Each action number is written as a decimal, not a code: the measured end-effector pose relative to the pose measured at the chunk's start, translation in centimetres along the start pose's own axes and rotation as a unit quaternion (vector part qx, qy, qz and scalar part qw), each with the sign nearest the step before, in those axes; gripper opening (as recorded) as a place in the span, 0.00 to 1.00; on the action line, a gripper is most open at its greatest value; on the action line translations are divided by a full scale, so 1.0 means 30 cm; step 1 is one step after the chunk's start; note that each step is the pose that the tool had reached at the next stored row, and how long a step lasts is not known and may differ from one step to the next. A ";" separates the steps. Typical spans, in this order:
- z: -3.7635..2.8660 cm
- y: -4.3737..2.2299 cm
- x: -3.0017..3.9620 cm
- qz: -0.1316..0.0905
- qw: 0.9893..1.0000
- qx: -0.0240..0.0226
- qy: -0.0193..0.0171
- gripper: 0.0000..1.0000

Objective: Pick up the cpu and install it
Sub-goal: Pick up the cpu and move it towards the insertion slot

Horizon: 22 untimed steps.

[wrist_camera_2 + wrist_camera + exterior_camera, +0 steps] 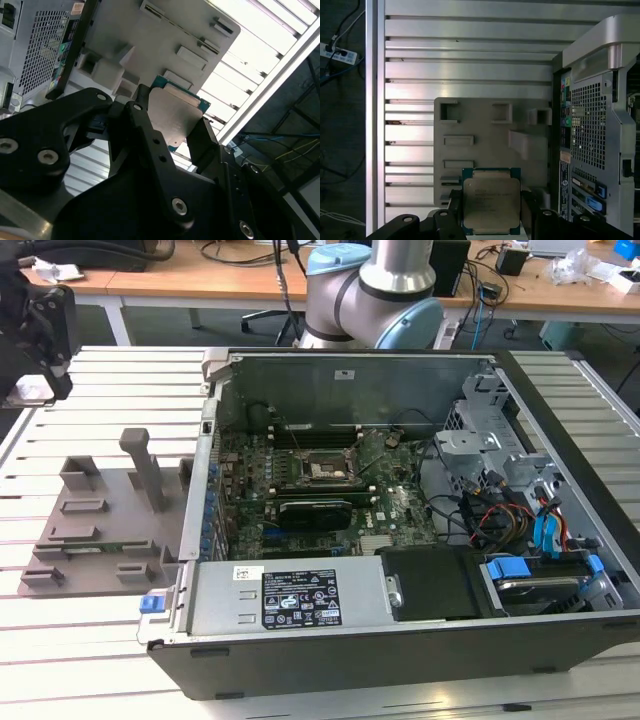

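In both wrist views the cpu (491,200) (176,114), a flat square chip with a silvery-grey top and a greenish rim, is clamped between my black fingers (451,212) (145,125). My gripper (491,216) (172,127) is shut on it and holds it in the air above the grey plastic tray (485,131) (150,35). In the exterior view the black gripper assembly (40,330) hangs at the far left, beyond the tray (100,530). The black socket frame (325,472) lies on the motherboard inside the open computer case (420,640).
The case's perforated rear wall (592,130) stands close beside the tray. An upright post (148,470) rises from the tray. The slatted metal table (90,660) ends at an edge (375,125), with cables on the floor beyond. The arm's base (375,290) stands behind the case.
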State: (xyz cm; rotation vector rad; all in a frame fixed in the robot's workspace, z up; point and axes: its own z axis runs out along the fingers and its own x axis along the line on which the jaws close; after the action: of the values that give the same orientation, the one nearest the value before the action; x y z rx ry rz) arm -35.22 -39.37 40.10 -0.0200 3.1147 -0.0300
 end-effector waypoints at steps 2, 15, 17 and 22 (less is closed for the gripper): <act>0.000 0.000 -0.018 0.000 1.000 0.000 0.000 0.55; 0.004 -0.002 -0.159 0.000 1.000 0.000 0.000 0.55; 0.005 -0.002 -0.184 0.000 1.000 0.000 0.000 0.55; 0.006 -0.003 -0.229 0.000 1.000 0.000 0.000 0.55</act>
State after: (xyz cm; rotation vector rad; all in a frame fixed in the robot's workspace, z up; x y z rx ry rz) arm -28.33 -39.37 40.10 -0.0200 3.1147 -0.0302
